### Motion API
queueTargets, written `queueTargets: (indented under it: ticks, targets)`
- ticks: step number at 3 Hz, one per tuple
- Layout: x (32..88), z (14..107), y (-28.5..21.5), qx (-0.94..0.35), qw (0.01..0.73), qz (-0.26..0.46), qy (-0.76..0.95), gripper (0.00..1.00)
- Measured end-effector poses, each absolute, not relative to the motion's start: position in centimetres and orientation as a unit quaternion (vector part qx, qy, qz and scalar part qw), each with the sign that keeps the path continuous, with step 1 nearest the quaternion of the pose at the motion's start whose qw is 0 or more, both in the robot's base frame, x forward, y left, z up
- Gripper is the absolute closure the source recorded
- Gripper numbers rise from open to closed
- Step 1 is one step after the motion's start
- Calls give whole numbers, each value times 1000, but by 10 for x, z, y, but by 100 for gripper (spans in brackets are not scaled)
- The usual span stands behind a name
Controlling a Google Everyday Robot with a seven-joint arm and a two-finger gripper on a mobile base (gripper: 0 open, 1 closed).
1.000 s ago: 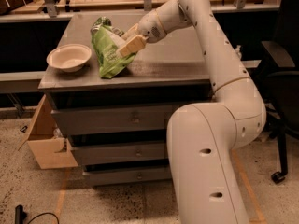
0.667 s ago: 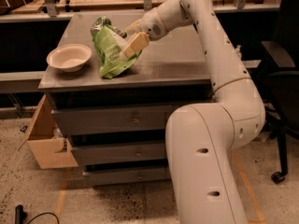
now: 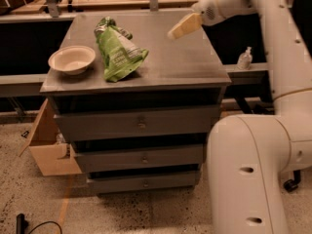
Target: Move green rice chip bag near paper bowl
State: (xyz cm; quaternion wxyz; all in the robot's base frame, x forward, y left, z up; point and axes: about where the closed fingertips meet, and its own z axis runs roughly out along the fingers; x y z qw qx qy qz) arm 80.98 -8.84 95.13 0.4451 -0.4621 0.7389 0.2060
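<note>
Grey metal cabinet top [image 3: 185, 57] in a workshop, and here is the picture: the green rice chip bag [image 3: 119, 52] lies flat just beside the paper bowl [image 3: 73, 67], with a narrow gap between them, so the placing looks done. The gripper [image 3: 185, 26] hovers over the back right of the top, well apart from the bag and carrying nothing; parted or closed, I cannot tell. The dangers now: the bag's lower end sits near the front edge, and it's glossy, so any low sweep of the arm could slide it off, or send that light bowl skidding away
</note>
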Motion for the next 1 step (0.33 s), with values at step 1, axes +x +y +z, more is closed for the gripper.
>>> queueTargets:
  ticks: [1]
  targets:
    - [841, 978, -183, -344, 487, 107, 796, 0]
